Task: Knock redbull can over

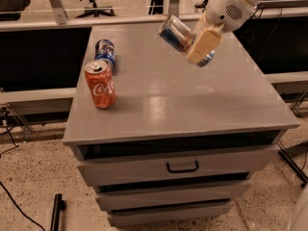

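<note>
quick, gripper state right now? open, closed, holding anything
Gripper: closed on the redbull can, holding it tilted in the air above the table.

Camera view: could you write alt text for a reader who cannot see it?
The gripper holds the redbull can tilted in the air above a grey drawer cabinet. A red cola can stands upright near its left edge, with a dark blue can just behind it.
</note>
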